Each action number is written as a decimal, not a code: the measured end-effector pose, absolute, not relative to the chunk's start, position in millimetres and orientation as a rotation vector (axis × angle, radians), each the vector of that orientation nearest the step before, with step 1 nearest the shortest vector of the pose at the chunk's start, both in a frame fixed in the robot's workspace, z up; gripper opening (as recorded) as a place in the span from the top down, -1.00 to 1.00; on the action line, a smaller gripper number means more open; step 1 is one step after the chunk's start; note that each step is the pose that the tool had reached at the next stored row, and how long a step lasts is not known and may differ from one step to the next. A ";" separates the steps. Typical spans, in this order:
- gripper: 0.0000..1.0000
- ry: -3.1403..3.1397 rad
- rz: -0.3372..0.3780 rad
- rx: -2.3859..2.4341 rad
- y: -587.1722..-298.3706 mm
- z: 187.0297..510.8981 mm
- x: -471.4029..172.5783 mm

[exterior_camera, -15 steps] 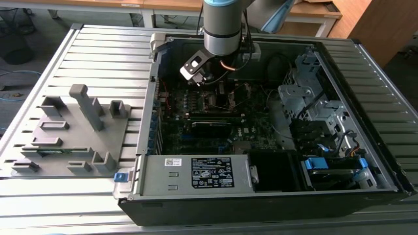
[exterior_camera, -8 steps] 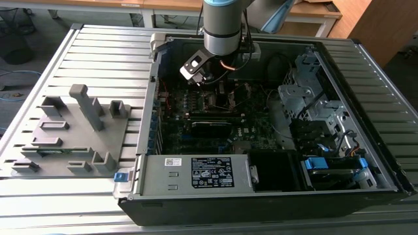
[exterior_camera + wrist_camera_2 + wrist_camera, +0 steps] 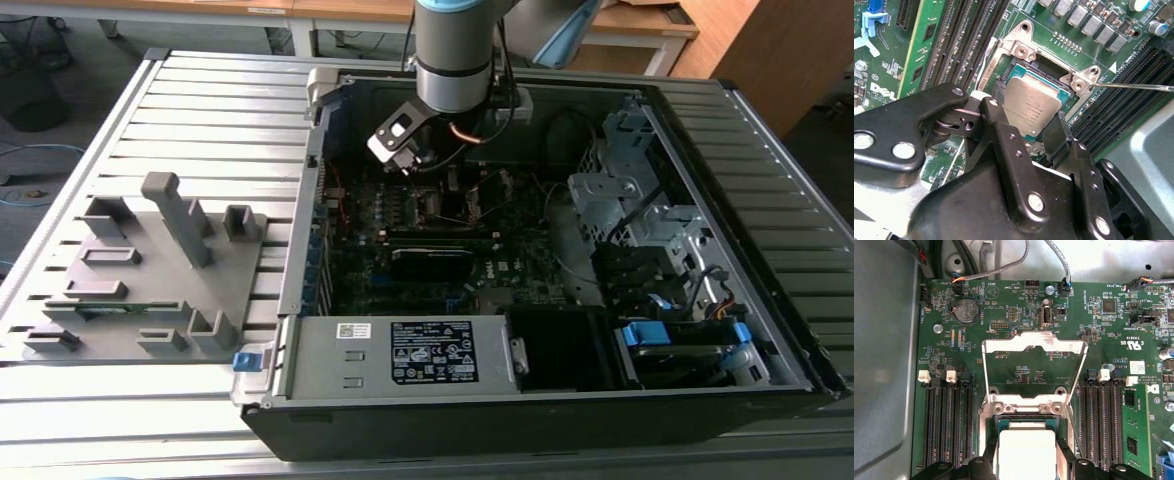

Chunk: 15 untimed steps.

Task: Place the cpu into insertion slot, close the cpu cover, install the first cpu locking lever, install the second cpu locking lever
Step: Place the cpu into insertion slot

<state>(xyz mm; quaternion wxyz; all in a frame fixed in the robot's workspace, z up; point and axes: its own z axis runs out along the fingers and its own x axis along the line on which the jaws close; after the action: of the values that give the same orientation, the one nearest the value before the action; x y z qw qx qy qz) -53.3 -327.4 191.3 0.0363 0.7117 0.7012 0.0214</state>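
Fingers [image 3: 998, 125] of our gripper [image 3: 1026, 116] clamp the cpu [image 3: 1031, 105] by two opposite edges; we hold it at the insertion slot [image 3: 1013, 70], mid-board on the motherboard [image 3: 944, 355], seated or not we cannot tell. The cpu cover [image 3: 1035, 342] lies swung open past the slot's hinged edge.

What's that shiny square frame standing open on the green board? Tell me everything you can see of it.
The cpu cover is a thin, silvery metal frame with a large square window, and the green board shows through it. It is swung open, away from the insertion slot and the cpu. Its hinged edge lies next to the slot. Nothing rests on it.
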 end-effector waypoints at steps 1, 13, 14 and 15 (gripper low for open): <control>-0.08 2.153 0.066 2.185 -327.3 191.4 -53.3; -0.08 2.153 0.067 2.186 -326.8 193.3 -53.3; -0.08 2.153 0.067 2.186 -326.8 195.5 -53.3; -0.08 2.153 0.065 2.185 -327.1 195.9 -53.3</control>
<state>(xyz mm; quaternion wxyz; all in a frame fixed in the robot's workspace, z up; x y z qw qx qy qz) -53.3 -327.1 195.9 0.0369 0.7117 0.7012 0.0211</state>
